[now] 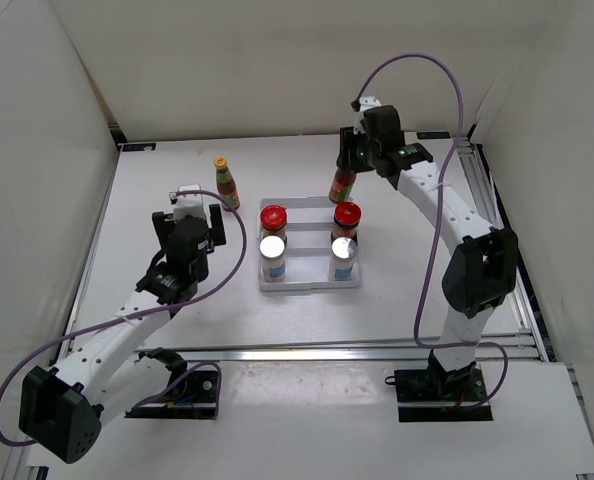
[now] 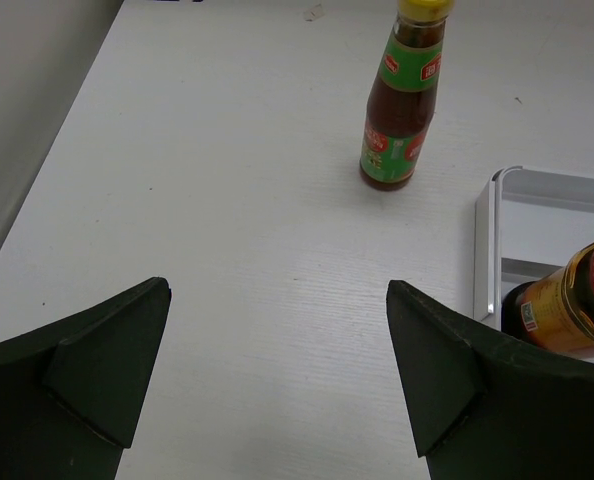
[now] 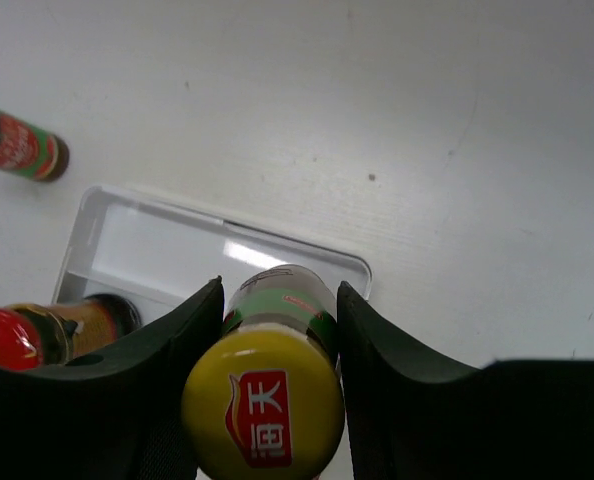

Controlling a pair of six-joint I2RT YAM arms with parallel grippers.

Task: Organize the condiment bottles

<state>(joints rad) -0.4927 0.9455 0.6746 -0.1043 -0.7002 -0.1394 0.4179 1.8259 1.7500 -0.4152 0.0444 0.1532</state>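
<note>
My right gripper (image 1: 349,162) is shut on a slim red-sauce bottle (image 3: 277,340) with a yellow cap, held over the far right corner of the white tray (image 1: 307,286). The second red-sauce bottle (image 1: 226,183) stands on the table left of the tray and shows in the left wrist view (image 2: 402,100). Two red-lidded jars (image 1: 273,219) (image 1: 347,216) stand in the tray's middle row. Two silver-topped shakers (image 1: 272,255) (image 1: 344,256) stand in its near row. My left gripper (image 2: 277,370) is open and empty, well above the table near that second bottle.
White walls close in the table on the left, back and right. The tray's far row (image 3: 177,250) holds nothing. A metal rail (image 1: 307,352) runs along the near edge of the table.
</note>
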